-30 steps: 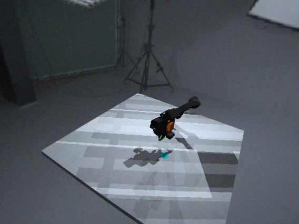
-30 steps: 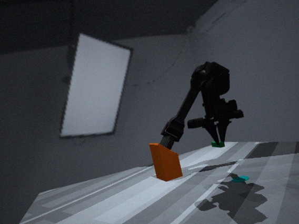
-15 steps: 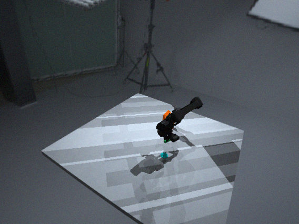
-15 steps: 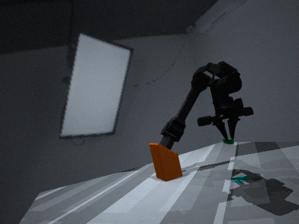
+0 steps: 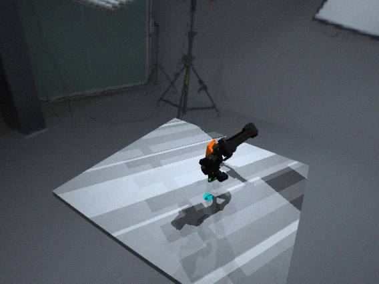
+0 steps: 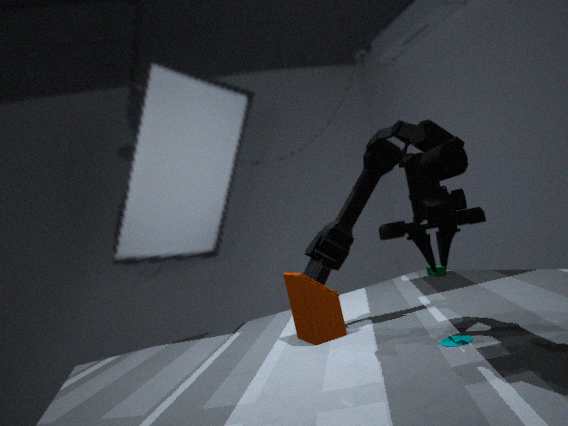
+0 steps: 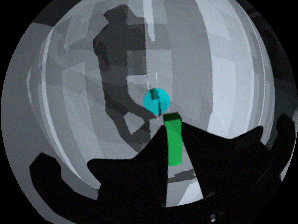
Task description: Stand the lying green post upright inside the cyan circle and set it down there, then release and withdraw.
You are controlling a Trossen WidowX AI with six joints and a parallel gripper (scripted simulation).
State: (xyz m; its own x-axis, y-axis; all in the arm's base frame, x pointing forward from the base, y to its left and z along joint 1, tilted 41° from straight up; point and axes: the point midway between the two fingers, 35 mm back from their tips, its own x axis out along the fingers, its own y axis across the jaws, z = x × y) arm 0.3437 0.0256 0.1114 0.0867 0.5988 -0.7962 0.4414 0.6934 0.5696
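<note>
The green post is held between the fingertips. It looks roughly level, not upright, with its dark end toward the circle in the wrist view. My gripper points down and is shut on the post; the fingers hide part of it. The post appears to be above the table, though the exact height is hard to tell. The flat cyan circle lies on the table. It is empty, with a shadow across part of it, and lies nearly under the gripper.
An orange block stands on the striped table near the arm's base. The arm's dark shadow falls beside and partly over the circle. Tripods and bright panels stand in the room beyond the table.
</note>
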